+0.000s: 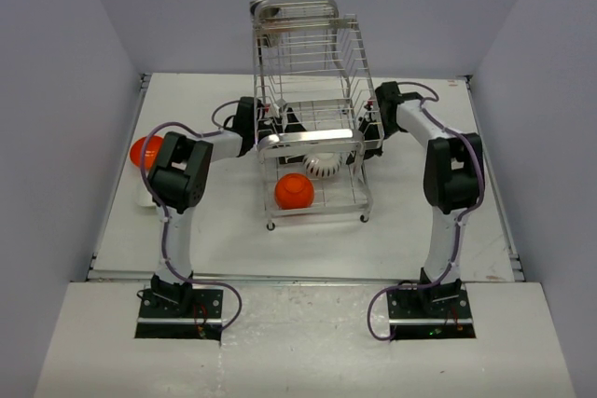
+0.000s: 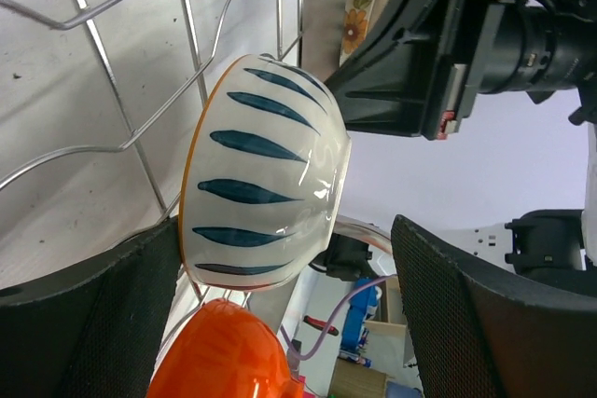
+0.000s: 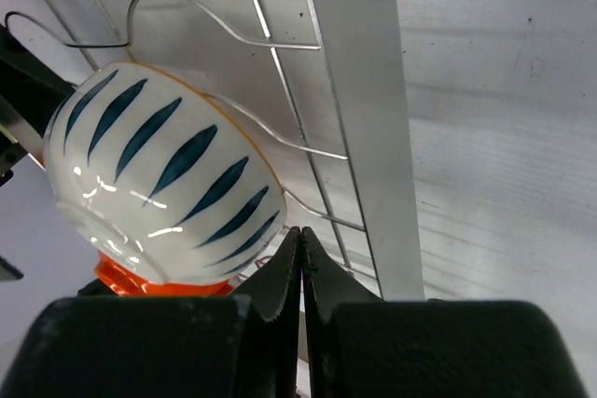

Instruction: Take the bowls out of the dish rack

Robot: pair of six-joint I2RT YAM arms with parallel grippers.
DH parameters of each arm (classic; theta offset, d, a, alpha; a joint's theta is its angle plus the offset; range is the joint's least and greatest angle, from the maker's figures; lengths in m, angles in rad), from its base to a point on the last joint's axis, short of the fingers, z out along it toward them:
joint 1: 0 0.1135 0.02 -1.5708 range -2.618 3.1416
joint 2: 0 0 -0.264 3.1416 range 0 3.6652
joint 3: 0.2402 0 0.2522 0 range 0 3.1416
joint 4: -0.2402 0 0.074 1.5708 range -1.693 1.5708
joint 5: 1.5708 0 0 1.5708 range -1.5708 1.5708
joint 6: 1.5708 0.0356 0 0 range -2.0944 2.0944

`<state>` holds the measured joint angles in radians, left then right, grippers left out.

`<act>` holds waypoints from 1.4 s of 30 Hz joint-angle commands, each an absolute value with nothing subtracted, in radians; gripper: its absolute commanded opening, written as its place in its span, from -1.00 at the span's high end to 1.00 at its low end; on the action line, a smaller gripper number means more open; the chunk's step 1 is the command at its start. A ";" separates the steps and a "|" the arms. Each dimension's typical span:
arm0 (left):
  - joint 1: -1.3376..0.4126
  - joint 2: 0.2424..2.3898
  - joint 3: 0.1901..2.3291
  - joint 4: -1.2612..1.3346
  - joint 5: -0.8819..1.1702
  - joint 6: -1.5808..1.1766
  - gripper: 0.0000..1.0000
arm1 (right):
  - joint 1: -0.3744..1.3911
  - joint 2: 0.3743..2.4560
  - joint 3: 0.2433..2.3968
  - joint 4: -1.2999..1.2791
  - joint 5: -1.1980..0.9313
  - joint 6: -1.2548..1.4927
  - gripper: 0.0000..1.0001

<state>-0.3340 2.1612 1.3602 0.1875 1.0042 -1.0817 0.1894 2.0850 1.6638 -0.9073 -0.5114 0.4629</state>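
Note:
The chrome wire dish rack (image 1: 312, 109) stands mid-table. On its lower tier sit a glossy orange bowl (image 1: 294, 191) and a white bowl with dark blue stripes (image 1: 323, 167). My left gripper (image 1: 273, 124) reaches in from the rack's left and is open. In the left wrist view the striped bowl (image 2: 261, 184) lies upside down just ahead of the spread fingers (image 2: 485, 314), above the orange bowl (image 2: 219, 351). My right gripper (image 1: 370, 128) is at the rack's right side, shut on nothing. Its tips (image 3: 301, 232) sit just beside the striped bowl (image 3: 159, 179).
A second orange bowl (image 1: 145, 150) sits on the table at the left, partly behind my left arm, with something white (image 1: 145, 199) just in front of it. The rack's flat bar (image 3: 359, 118) and thin wires (image 2: 140, 137) crowd both grippers. The right arm's wrist (image 2: 438, 53) faces the left camera.

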 commanded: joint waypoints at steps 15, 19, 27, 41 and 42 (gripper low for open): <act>-0.350 2.220 1.350 0.271 1.025 -1.118 -0.80 | 0.209 2.163 1.755 -0.913 -0.587 0.472 1.00; -0.350 2.217 1.345 0.302 1.037 -1.149 -0.75 | 0.210 2.169 1.766 -0.914 -0.591 0.474 1.00; -0.350 2.214 1.332 0.356 1.046 -1.195 -0.46 | 0.210 2.177 1.772 -0.914 -0.597 0.477 1.00; -0.350 2.214 1.276 0.672 1.061 -1.416 -0.11 | 0.210 2.183 1.801 -0.937 -0.594 0.463 1.00; -0.350 2.214 1.276 0.686 1.060 -1.440 -0.11 | 0.210 2.184 1.804 -0.940 -0.594 0.462 1.00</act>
